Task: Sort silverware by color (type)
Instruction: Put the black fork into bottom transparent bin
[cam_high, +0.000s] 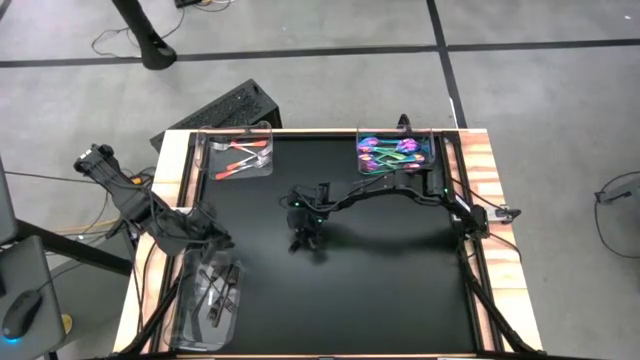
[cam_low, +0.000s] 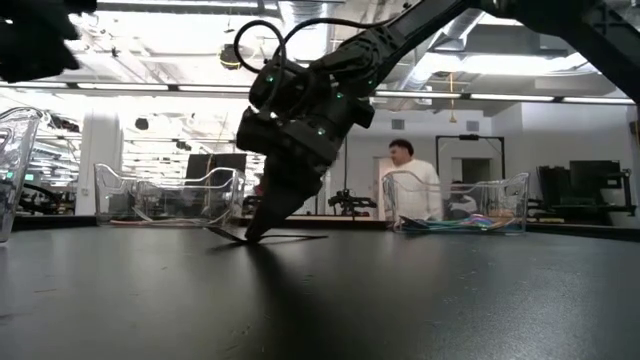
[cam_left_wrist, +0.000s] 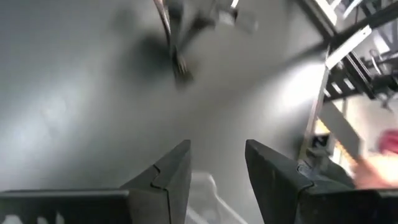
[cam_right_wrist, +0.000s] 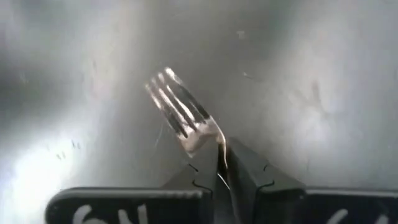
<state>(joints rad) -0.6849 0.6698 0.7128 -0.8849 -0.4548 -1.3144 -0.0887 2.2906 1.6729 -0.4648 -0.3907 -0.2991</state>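
Right gripper (cam_high: 303, 241) is down at the middle of the black tabletop (cam_high: 400, 290), fingers pinched on the neck of a dark fork (cam_right_wrist: 180, 115) — tines point ahead of the fingers at a slant to the left, and the fork lies nearly flat. The black-cutlery tray (cam_high: 207, 297) sits lower left, under the left gripper (cam_left_wrist: 217, 171), whose fingers are apart and empty. In the low view a person stands in the room behind.

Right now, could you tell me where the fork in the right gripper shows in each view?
High view: hidden under the right gripper, mat centre.
Low view: fork flat on the mat, at the fingertips.
Left wrist view: at the top, just left of centre.
Right wrist view: tines up, centre.
Shared landmark: right gripper.
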